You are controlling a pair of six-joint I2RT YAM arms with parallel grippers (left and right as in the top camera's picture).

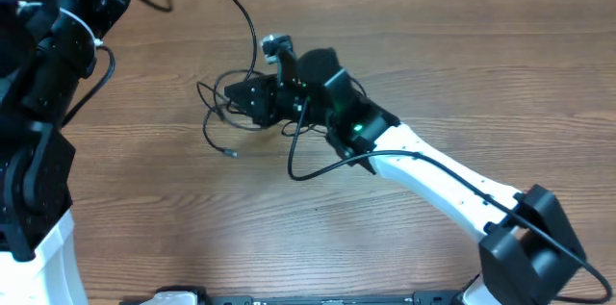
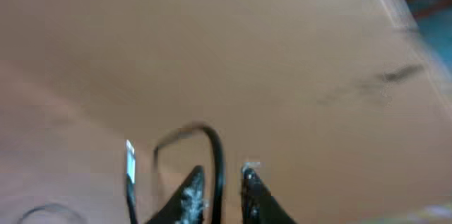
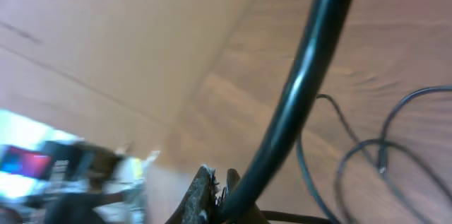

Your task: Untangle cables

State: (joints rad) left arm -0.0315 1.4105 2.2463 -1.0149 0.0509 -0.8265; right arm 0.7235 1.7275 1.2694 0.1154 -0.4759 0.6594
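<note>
— Wood-grain table (image 1: 452, 45), shot from overhead: what sits at the near edge?

— At the near edge, the white right arm (image 1: 433, 175) reaches in from the lower right toward mid-table. Its right gripper (image 1: 236, 98) is raised above the tangle of cables (image 1: 206, 130). Thin black loops spread on the wood around it, and one silver-tipped plug (image 1: 230, 153) lies at the end of a loop.

— And its fingers?

— The right wrist view shows them drawn narrow, pinching one of the cables, which rises away from the tips. More loops lie on the table behind.

— Farther back?

— A long cable (image 1: 236, 7) climbs from the tangle toward the far left corner, where the black left arm (image 1: 43, 103) stands. The left wrist view is blurred. It shows the left gripper (image 2: 224, 174) with fingers (image 2: 189, 196) close together, the long cable running between them and arching over the tips.
</note>
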